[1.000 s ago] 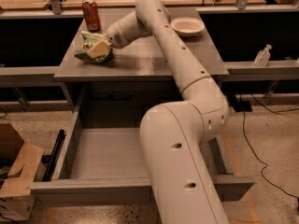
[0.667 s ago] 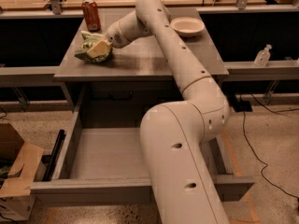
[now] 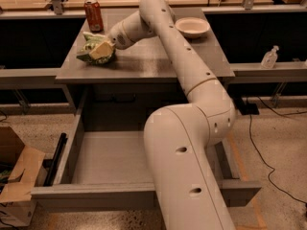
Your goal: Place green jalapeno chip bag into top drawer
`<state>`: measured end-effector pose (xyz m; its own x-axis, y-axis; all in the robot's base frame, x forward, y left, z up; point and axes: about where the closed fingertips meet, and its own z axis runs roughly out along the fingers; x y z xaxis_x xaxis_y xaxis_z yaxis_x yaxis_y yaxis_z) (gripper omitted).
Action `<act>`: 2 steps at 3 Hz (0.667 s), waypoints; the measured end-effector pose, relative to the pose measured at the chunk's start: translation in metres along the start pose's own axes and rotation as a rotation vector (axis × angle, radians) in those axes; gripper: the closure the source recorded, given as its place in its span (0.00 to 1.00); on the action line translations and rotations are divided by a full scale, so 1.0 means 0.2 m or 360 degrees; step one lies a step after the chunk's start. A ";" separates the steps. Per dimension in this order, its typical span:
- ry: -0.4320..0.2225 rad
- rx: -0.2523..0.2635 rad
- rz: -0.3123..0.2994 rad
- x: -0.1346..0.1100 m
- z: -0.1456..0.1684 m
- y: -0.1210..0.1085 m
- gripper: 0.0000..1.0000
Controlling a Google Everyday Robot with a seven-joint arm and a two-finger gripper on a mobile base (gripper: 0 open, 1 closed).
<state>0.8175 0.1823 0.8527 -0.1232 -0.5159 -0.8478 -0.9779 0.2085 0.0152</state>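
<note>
Nothing visible has shifted since a second ago: the hand (image 3: pixel 102 50) sits at the same spot over the left part of the worktop (image 3: pixel 153 63), and the green jalapeno chip bag (image 3: pixel 88 46) lies where it lay. The hand is down against the bag's right side, touching it; whether it is spread or pinching the bag I cannot tell. The bag rests on the worktop near the left edge. A red soda can (image 3: pixel 93 15) stands upright just behind it, at the back-left corner, close to the bag. A pale bowl (image 3: pixel 192 27) sits toward the back right, well apart from the bag.

The white arm (image 3: pixel 192 80) rises from the lower middle of the view, bends at the right and reaches across the worktop to the left. Below the worktop the top drawer (image 3: pixel 108 159) is pulled out; its flat grey bottom shows on the left, while the arm's thick lower link covers its right part. A cardboard box (image 3: pixel 17 174) stands on the floor left of the drawer front. A clear bottle (image 3: pixel 270 57) stands on a ledge to the right.
</note>
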 end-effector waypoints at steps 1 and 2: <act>0.0010 -0.0013 -0.0001 0.00 0.01 0.01 0.64; 0.0010 -0.0013 -0.0001 0.00 0.01 0.01 0.87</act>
<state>0.8153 0.1838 0.8519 -0.1234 -0.5211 -0.8445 -0.9793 0.2015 0.0188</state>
